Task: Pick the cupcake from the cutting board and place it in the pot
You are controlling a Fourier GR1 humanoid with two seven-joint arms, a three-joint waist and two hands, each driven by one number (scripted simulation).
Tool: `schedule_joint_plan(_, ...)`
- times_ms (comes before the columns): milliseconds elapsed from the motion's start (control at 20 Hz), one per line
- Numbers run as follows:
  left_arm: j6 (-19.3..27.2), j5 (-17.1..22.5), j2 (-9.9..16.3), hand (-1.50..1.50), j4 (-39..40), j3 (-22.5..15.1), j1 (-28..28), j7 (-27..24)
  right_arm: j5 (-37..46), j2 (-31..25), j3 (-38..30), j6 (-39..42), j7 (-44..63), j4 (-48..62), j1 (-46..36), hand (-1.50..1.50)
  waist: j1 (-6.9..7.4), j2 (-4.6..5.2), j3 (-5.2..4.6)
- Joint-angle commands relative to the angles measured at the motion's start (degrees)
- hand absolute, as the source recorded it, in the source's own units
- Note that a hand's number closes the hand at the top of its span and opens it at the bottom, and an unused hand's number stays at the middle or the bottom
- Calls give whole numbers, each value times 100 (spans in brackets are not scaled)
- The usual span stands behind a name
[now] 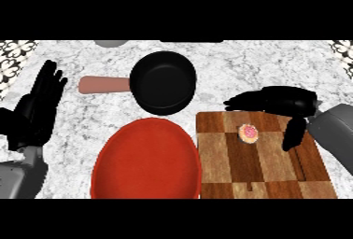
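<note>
A small cupcake [248, 133] with pink frosting sits on the upper middle of a checkered wooden cutting board [262, 172] at the right. A black pot [163, 88] with a brown handle pointing left stands beyond the board's far left corner, at centre. My right hand [286, 101] hovers over the board's far right corner, fingers spread toward the left and thumb hanging down just right of the cupcake, apart from it and open. My left hand [36, 109] rests open at the left edge, fingers up.
A large red plate [146, 161] lies on the marble counter directly left of the cutting board, in front of the pot. A grey object [110, 43] shows partly at the far edge.
</note>
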Motion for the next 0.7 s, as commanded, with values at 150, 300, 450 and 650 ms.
schedule_joint_plan(150,-307,46,-109,0,-38,290,178,-101,725,286,-319,253,90,-17,191,-150,-13,-3,0)
schedule_joint_plan(300,-145,-215,-159,0,-167,224,53,137,1081,439,-402,194,-194,470,59,-150,0,2,1)
schedule_joint_plan(450,-243,-321,-153,0,306,229,-304,66,1276,419,-400,28,-715,968,-13,-150,7,16,2)
schedule_joint_plan(650,-390,-242,-261,0,32,350,106,-61,1484,790,-470,-21,-506,897,206,-150,16,11,1)
